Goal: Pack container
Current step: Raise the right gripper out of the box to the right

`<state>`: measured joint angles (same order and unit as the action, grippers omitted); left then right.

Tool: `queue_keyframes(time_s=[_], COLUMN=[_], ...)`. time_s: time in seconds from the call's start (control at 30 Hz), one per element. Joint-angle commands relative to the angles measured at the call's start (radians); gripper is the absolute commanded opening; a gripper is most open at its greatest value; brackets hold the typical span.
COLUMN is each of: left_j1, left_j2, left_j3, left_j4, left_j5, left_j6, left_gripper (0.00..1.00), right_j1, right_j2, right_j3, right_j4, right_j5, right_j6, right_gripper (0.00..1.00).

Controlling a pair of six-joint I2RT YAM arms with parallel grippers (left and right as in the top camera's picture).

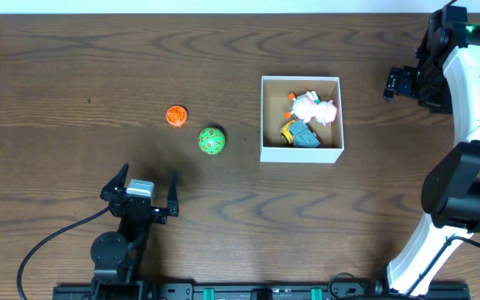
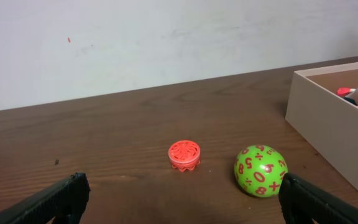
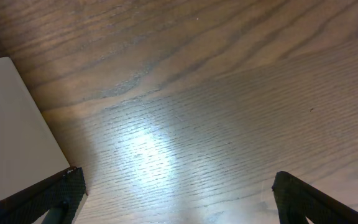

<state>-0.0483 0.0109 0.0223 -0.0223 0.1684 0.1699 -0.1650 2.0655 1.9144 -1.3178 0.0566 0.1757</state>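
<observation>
The container (image 1: 301, 155), a square white-walled box with a brown inside, sits right of the table's centre. It holds a white and pink toy (image 1: 311, 107) and a yellow and blue toy (image 1: 300, 133). To its left, a green ball with red numbers (image 1: 212, 142) and an orange toothed disc (image 1: 176, 116) lie on the wood. My left gripper (image 1: 147, 180) stands open near the front edge, short of both. In the left wrist view the ball (image 2: 260, 170) and disc (image 2: 184, 155) lie beyond the left gripper (image 2: 182, 194). My right gripper (image 1: 392, 85) is open and empty, right of the container.
The dark wooden table (image 1: 73, 75) spreads out to the left and behind. In the right wrist view the right gripper (image 3: 179, 196) hangs over bare wood with the container's white wall (image 3: 11, 130) at its left. The white right arm (image 1: 473, 92) rises along the right edge.
</observation>
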Motion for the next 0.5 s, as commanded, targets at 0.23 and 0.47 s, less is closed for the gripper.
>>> queue_keyframes(time_s=[0.23,0.47], left_j1=[0.003,0.003], left_j2=[-0.005,-0.003], left_j3=[-0.018,-0.018], left_j4=[-0.033,-0.034], left_j5=[0.007,0.008], left_j6=[0.009,-0.071], left_gripper=[0.98,0.98], right_j1=[-0.006,-0.006], right_j2=[-0.010,-0.010], right_j3=[-0.005,-0.005], right_j4=[0.002,0.002], right_j5=[0.007,0.007], right_j6=[0.011,0.011], right_gripper=[0.99,0.99])
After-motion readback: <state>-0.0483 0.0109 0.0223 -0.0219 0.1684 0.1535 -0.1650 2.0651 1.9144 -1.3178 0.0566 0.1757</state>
